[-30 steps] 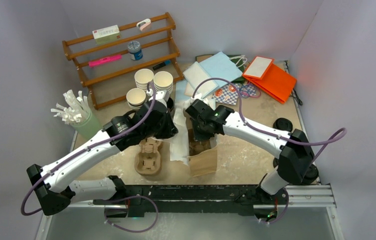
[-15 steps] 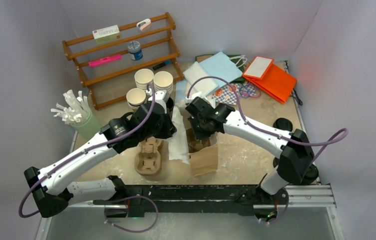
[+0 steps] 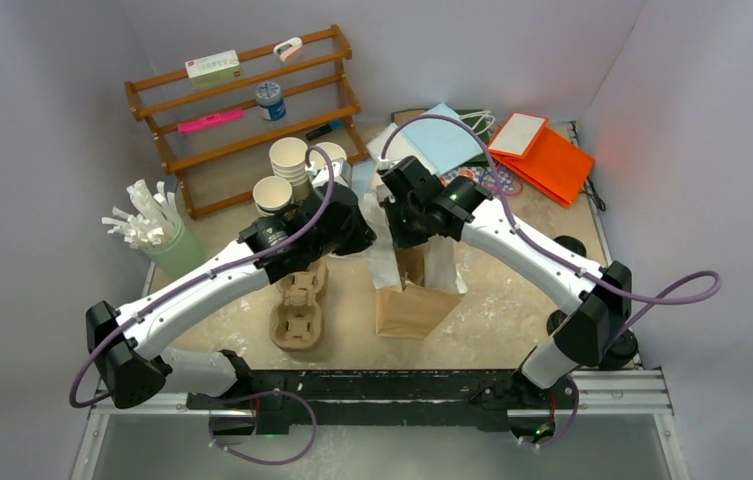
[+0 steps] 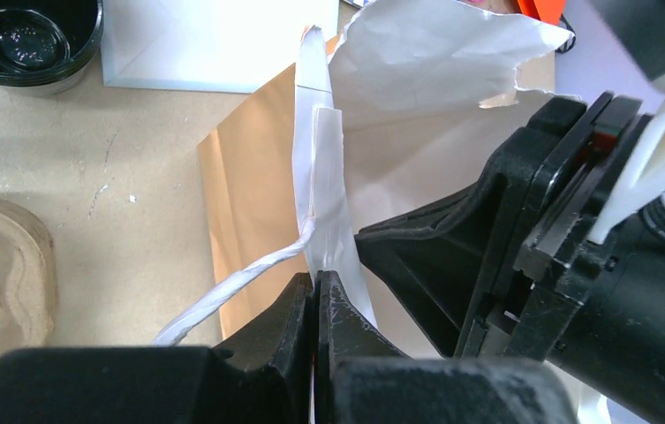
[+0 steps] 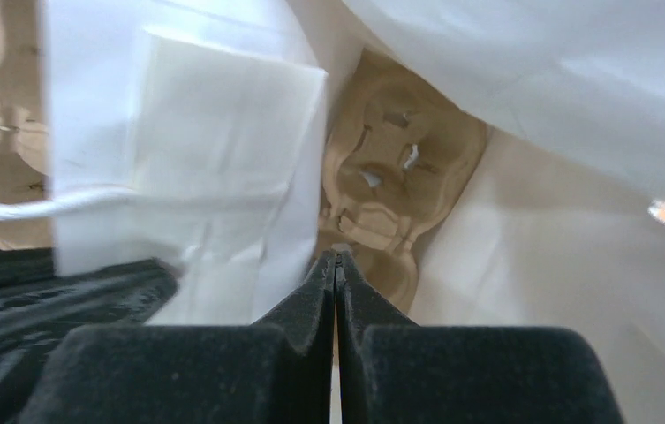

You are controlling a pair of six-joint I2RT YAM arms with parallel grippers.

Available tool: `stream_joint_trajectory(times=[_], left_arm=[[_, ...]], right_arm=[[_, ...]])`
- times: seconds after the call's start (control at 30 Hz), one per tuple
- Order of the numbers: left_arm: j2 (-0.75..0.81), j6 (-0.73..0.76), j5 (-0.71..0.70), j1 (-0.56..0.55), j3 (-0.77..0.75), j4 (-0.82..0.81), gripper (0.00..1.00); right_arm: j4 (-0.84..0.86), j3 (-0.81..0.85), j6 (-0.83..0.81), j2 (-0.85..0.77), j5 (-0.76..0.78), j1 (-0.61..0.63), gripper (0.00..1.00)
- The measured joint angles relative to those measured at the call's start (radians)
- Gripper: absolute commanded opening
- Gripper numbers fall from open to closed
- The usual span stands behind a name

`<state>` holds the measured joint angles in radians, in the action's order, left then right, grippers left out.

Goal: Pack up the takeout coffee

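Left gripper (image 4: 314, 284) clamps shut on the rim and right gripper sits closed inside the paper bag (image 3: 407, 310), which now stands taller and farther back, so bag-opening seems under way.

The paper bag (image 3: 412, 312) mid-frame is kraft-brown outside and white inside, the tray (image 3: 297, 318) left of it tan, the cups (image 3: 289, 152) above white inside, the flat bags (image 3: 552, 165) at upper right orange.
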<state>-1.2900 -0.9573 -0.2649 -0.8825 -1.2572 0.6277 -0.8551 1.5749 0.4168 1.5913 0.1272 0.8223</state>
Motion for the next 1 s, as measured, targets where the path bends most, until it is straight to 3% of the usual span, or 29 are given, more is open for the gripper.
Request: stream_joint_trajectory(times=[0.47, 1.0], left_arm=[[-0.053, -0.015, 0.023, 0.076, -0.098, 0.099, 0.00], [-0.054, 0.061, 0.105, 0.136, -0.098, 0.105, 0.00]], right_arm=[[0.066, -0.129, 0.106, 0.007, -0.015, -0.014, 0.00], [0.219, -0.225, 0.061, 0.106, -0.007, -0.014, 0.00]])
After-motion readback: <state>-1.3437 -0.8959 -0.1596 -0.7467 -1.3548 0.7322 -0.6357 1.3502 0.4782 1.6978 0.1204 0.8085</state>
